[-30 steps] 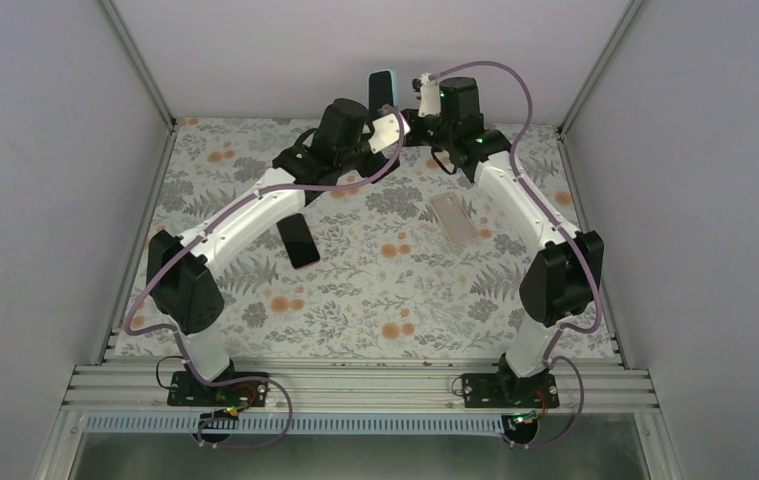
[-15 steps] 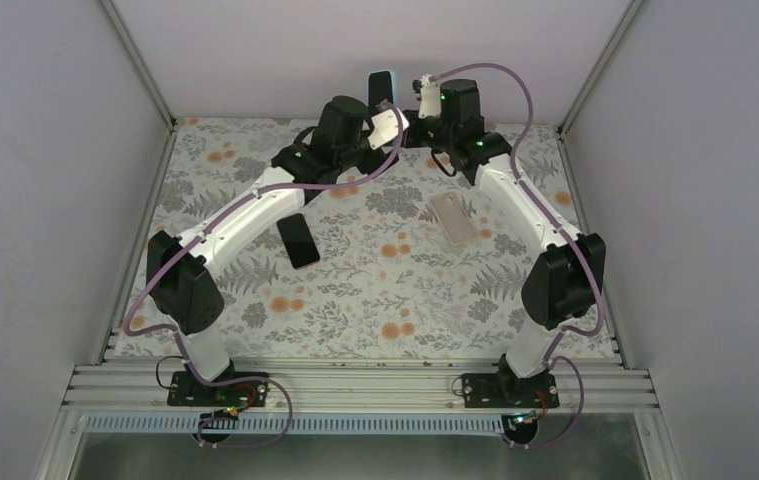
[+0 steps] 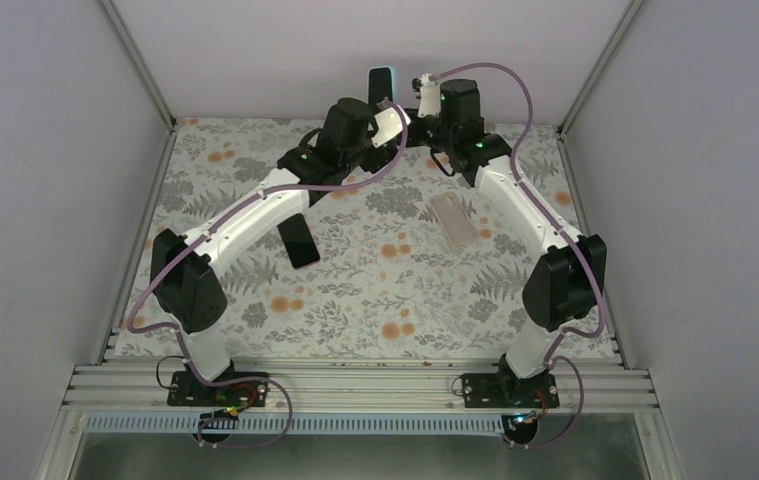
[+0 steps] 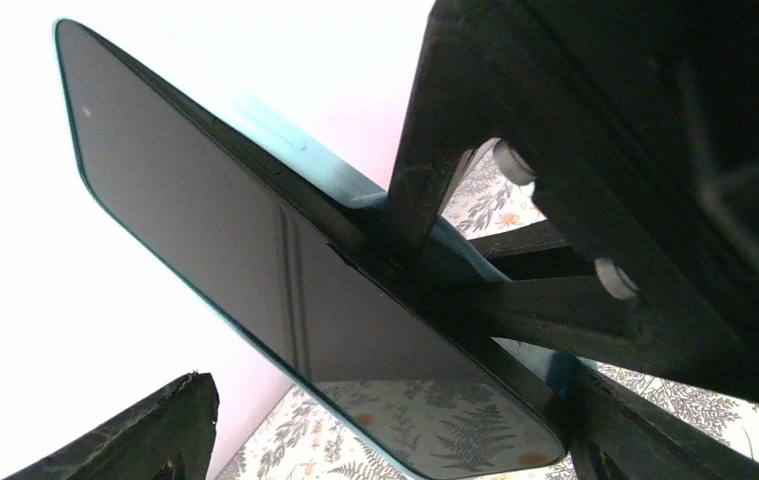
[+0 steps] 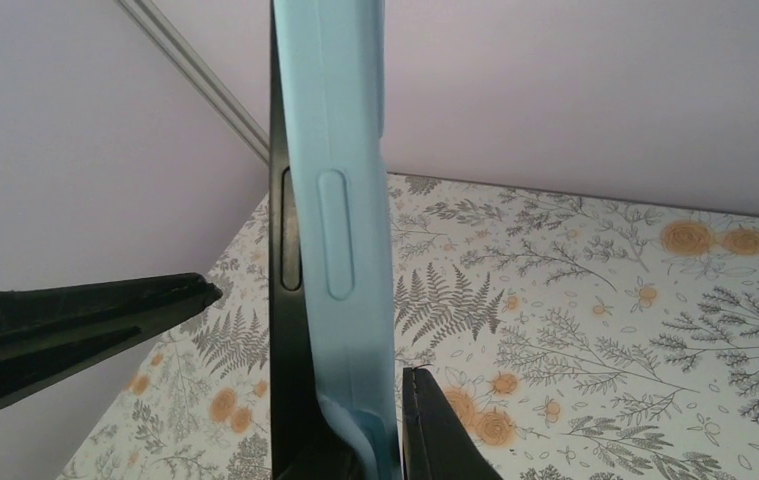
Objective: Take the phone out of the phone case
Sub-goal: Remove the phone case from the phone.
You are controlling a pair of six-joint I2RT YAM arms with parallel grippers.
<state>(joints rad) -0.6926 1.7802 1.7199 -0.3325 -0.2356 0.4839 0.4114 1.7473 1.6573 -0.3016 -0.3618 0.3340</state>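
The phone in its light blue case (image 3: 382, 82) stands upright in the air at the back middle, between both grippers. My right gripper (image 3: 407, 106) is shut on its lower end. In the right wrist view the case (image 5: 340, 200) shows edge-on, bulging away from the black phone body (image 5: 282, 340) at the bottom, and one finger (image 5: 440, 435) lies against the case back. My left gripper (image 3: 388, 112) is open around the phone. In the left wrist view the dark screen (image 4: 215, 230) fills the middle. The left finger (image 4: 155, 430) stands apart from the screen's edge.
A black phone (image 3: 299, 240) lies on the floral table left of centre. A beige case (image 3: 452, 217) lies right of centre. The back wall is just behind the held phone. Metal frame posts stand at the back corners.
The left gripper has edged slightly up and right toward the held phone. The phone sits a touch higher. The right arm has barely moved.
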